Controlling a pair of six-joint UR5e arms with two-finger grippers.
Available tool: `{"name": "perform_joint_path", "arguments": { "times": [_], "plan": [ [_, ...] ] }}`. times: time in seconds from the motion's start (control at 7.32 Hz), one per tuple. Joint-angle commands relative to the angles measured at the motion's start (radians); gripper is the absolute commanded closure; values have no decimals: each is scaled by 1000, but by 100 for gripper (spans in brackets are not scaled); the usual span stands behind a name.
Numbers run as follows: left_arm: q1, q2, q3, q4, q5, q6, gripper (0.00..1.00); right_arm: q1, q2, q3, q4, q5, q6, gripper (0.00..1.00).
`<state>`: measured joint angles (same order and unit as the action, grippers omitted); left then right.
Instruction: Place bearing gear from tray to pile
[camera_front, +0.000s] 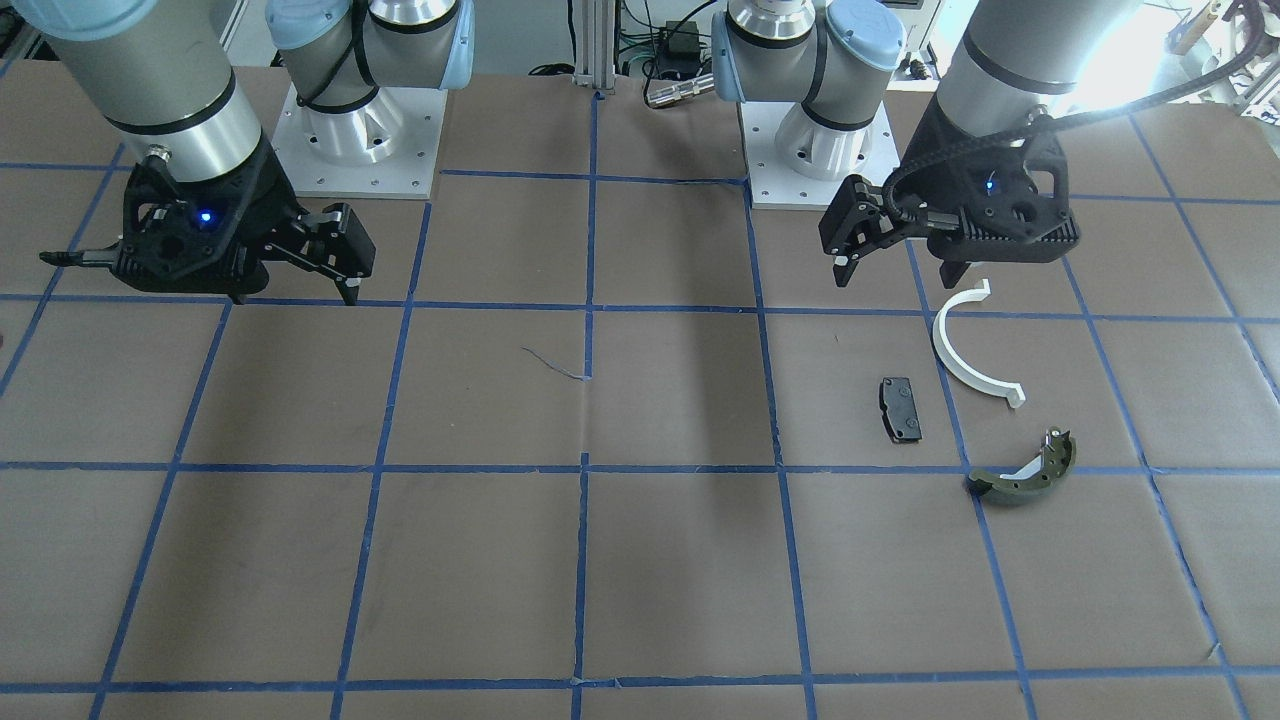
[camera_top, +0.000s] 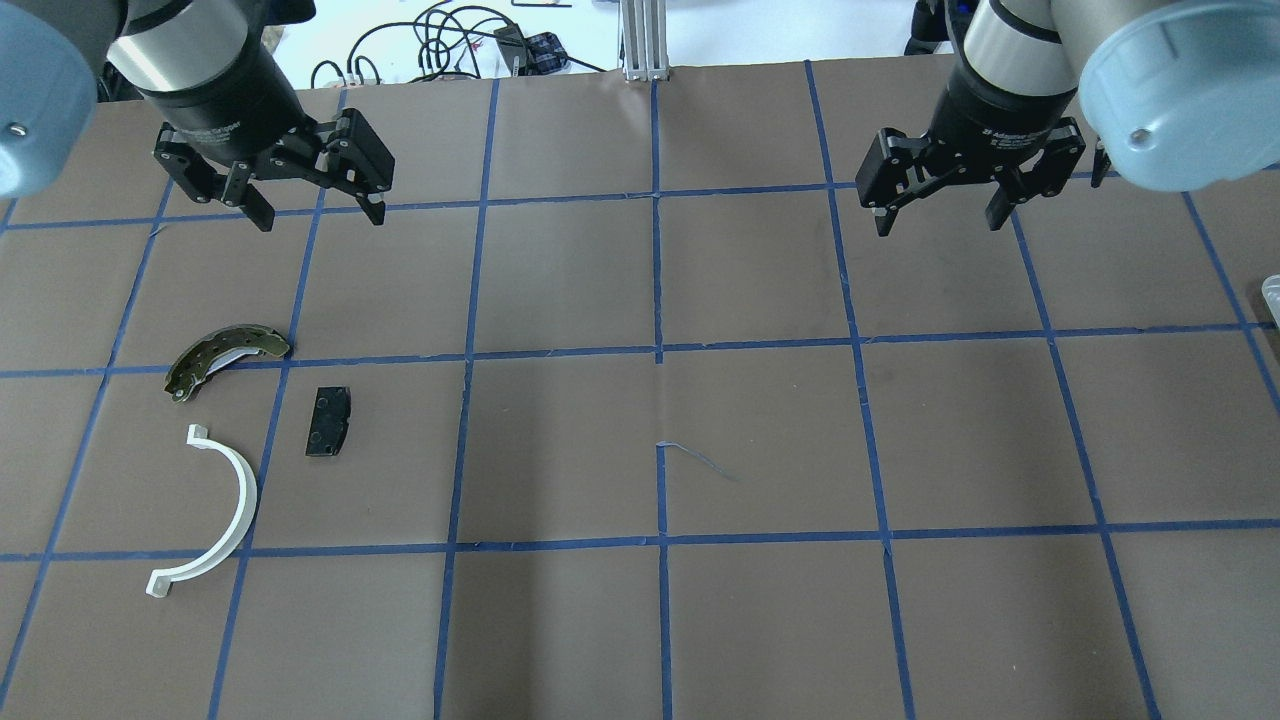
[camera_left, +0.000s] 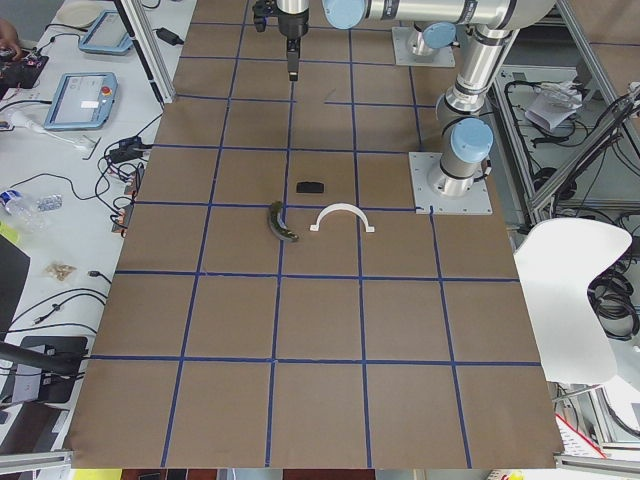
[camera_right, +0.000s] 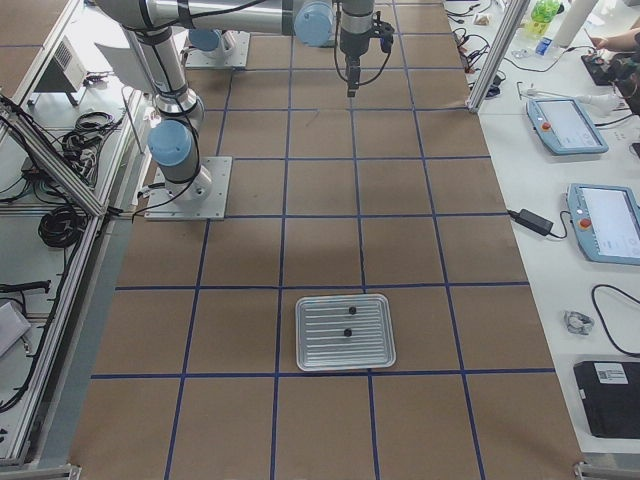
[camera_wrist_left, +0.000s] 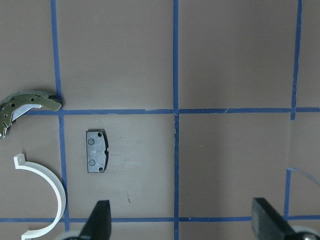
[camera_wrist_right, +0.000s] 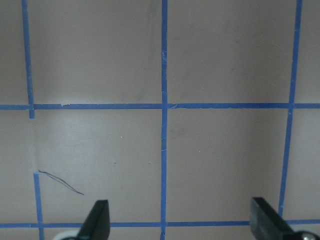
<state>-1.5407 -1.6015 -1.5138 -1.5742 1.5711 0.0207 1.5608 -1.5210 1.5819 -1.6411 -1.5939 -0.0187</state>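
The pile lies on the table's left side: a white half-ring (camera_top: 238, 500), a black pad (camera_top: 328, 421) and an olive brake shoe (camera_top: 222, 358). My left gripper (camera_top: 320, 218) hangs open and empty above the table, beyond the pile; its wrist view shows the pad (camera_wrist_left: 96, 151) ahead of its fingers. My right gripper (camera_top: 938, 225) is open and empty over bare table on the right. A metal tray (camera_right: 310, 345) shows in the exterior right view, holding two small dark parts (camera_right: 348, 310) (camera_right: 348, 332); I cannot tell which is the bearing gear.
The table is brown paper with a blue tape grid. The two arm bases (camera_front: 360, 140) (camera_front: 820, 150) stand at the robot's edge. A sliver of the tray's edge (camera_top: 1270, 290) shows at the overhead view's right border. Side benches hold tablets and cables.
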Motion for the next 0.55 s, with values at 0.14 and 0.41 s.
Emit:
{"name": "perform_joint_path", "arguments": {
  "times": [0.14, 0.41],
  "plan": [
    [-2, 28, -20, 38, 7, 4, 0, -118, 7, -54, 18, -18, -120, 0],
    [-2, 34, -39, 45, 4, 2, 0, -202, 31, -56, 6, -27, -383, 0]
  ]
}}
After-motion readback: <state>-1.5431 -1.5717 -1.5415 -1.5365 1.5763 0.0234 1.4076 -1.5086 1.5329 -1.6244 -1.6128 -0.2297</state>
